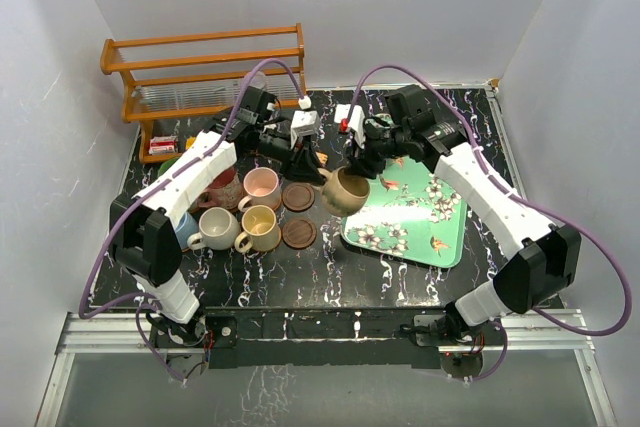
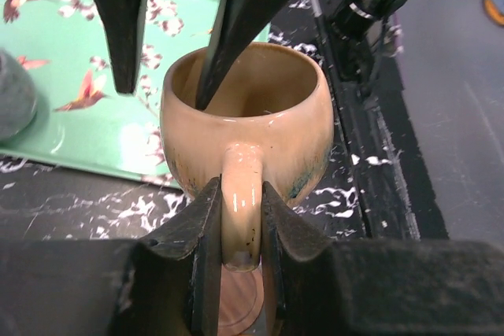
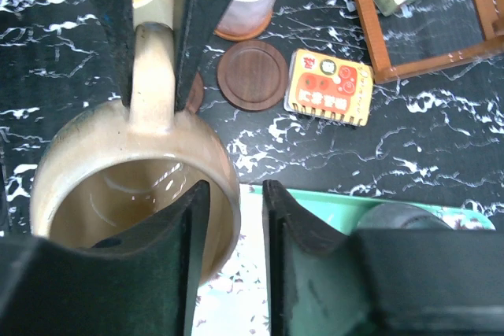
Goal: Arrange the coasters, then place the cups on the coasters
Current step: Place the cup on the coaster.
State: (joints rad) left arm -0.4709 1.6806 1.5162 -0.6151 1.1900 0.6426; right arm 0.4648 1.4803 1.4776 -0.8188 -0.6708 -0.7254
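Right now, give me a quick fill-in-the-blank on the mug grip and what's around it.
1. The left gripper is shut on the tan mug's ____.
2. The right gripper is open, one finger outside the mug's rim and the other ____ it.
3. The pink mug stands on a ____.
4. The patterned tray is ____ in colour.

Missing words: handle; inside; coaster; green.

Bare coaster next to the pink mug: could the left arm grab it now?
Probably not yet: the coaster lies uncovered and close, but the left gripper is closed on the tan mug by its handle, so it's occupied.
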